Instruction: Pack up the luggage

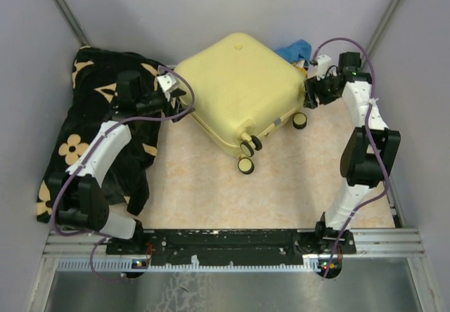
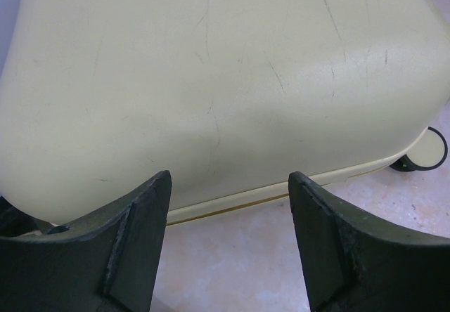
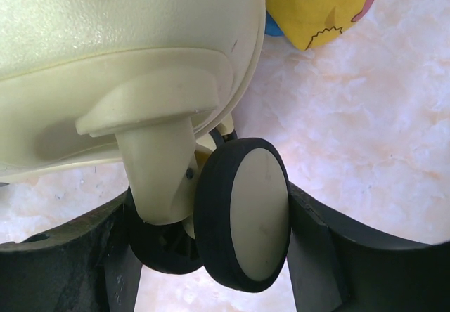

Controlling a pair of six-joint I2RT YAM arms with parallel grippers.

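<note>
The table (image 1: pixel 281 192) has a pale peach, marble-patterned top. The luggage (image 1: pixel 235 91) lies flat and closed on the far middle of it, turned at an angle, its black-rimmed wheels (image 1: pixel 246 164) toward the near side. A black blanket (image 1: pixel 77 136) with tan flowers lies heaped along the left side, reaching up to the luggage's left corner. A blue cloth (image 1: pixel 295 49) lies just behind the luggage's far right corner, and a yellow printed fabric (image 3: pixel 316 3) lies beside it on the bare top

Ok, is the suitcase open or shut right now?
Shut. The suitcase lies flat with both shells together; only a thin seam shows along its edge, no lining visible.
</note>
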